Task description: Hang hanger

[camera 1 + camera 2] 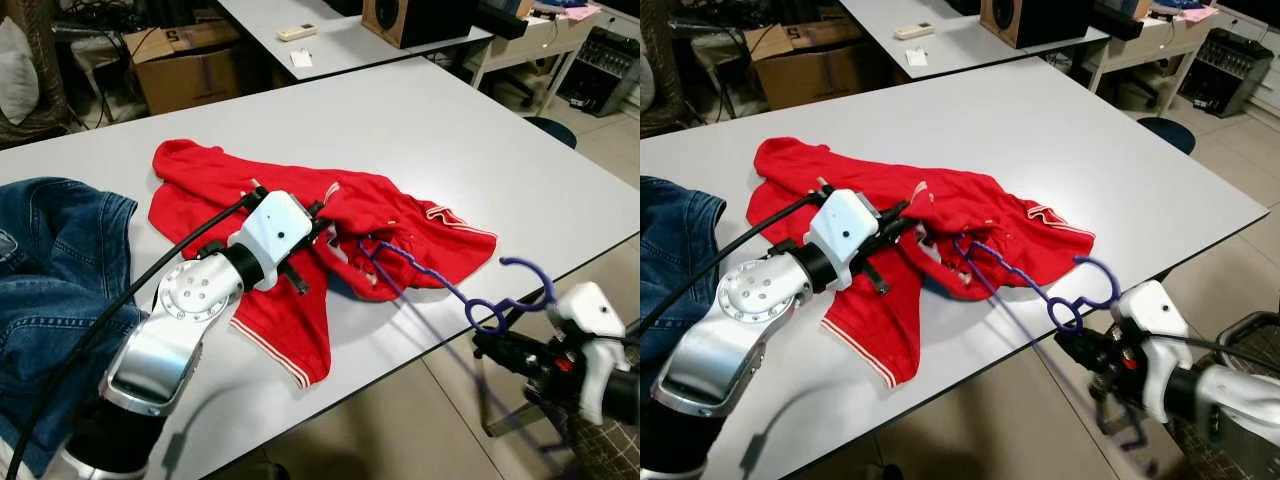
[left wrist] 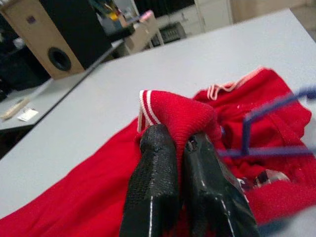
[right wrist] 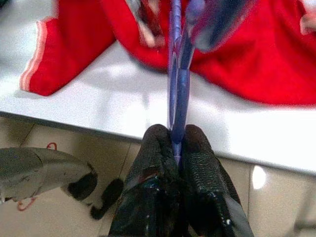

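I have the left pincer (image 2: 180, 143) pinching the shirt (image 1: 390, 215) collar up off the table (image 1: 450, 130) so the right pincer (image 3: 177, 140), clamped on the hanger (image 1: 440, 280), can feed it in.

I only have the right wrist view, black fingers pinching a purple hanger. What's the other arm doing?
Observer: The left gripper is shut on a fold of the red shirt, at a white-striped edge, lifted off the table.
Operator: Is the hanger inside the shirt?
Observer: One end of the purple hanger reaches into the shirt's bunched cloth; its hook curls out past the table's edge near the right gripper.
Operator: Anything else on the table?
Observer: Blue jeans lie at the robot's left, apart from the shirt.
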Available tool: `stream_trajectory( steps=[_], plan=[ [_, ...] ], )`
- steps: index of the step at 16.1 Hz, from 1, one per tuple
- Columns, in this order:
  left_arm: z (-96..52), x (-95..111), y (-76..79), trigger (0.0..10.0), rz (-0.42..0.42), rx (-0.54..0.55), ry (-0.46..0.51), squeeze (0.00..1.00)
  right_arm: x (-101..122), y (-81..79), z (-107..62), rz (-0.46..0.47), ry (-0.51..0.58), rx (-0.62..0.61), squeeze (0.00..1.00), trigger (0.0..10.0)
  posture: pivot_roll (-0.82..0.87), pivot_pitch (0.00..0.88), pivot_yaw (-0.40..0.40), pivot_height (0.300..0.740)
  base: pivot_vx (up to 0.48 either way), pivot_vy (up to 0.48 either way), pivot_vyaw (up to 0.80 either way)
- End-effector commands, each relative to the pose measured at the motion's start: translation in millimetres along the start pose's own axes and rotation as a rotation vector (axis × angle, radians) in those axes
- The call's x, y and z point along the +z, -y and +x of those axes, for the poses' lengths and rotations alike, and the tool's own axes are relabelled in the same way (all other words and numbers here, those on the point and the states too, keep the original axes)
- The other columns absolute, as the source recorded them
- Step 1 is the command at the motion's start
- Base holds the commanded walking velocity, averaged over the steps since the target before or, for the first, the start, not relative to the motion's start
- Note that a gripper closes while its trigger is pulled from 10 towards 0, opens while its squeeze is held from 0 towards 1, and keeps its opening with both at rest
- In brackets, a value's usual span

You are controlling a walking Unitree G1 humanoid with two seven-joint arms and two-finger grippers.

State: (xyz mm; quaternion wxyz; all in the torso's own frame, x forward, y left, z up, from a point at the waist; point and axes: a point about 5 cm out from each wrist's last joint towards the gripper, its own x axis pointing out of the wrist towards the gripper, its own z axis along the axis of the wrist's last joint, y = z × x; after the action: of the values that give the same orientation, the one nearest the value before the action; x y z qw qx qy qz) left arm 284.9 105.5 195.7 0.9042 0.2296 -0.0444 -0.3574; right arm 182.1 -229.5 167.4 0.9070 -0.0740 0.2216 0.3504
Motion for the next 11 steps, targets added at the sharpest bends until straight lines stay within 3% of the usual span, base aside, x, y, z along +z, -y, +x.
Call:
stream_trajectory(
  steps=[1, 3, 4, 8, 11],
  plan=[
    [1.5, 5, -0.1, 0.0, 0.021, -0.017, -0.010, 0.00, 11, 4.1, -7.5, -0.101, 0.052, 0.013, 0.00, 10.0, -0.05, 0.063, 0.030, 0.740, 0.000, 0.000, 0.00],
    [2.6, 6, -2.9, 0.2, 0.020, -0.005, -0.028, 0.00, 20, 6.5, -14.4, -0.171, 0.099, 0.042, 0.00, 10.0, -0.05, 0.058, 0.029, 0.740, 0.000, 0.000, 0.00],
    [3.5, 8, -5.3, 0.7, 0.011, -0.007, -0.048, 0.00, 26, 4.9, -23.4, -0.194, 0.136, 0.124, 0.00, 10.0, -0.05, 0.054, 0.032, 0.740, 0.000, 0.000, 0.00],
    [7.9, 14, -11.6, 0.0, 0.012, -0.009, -0.073, 0.00, 19, -1.4, -29.1, -0.240, 0.052, 0.317, 0.00, 10.0, -0.06, 0.052, 0.041, 0.740, 0.000, 0.000, 0.00],
    [9.9, 20, -6.7, 0.0, 0.000, -0.068, -0.075, 0.00, 25, 15.9, -22.6, -0.301, 0.052, 0.245, 0.00, 10.0, -0.06, 0.054, 0.030, 0.740, 0.000, 0.000, 0.00]
  ],
)
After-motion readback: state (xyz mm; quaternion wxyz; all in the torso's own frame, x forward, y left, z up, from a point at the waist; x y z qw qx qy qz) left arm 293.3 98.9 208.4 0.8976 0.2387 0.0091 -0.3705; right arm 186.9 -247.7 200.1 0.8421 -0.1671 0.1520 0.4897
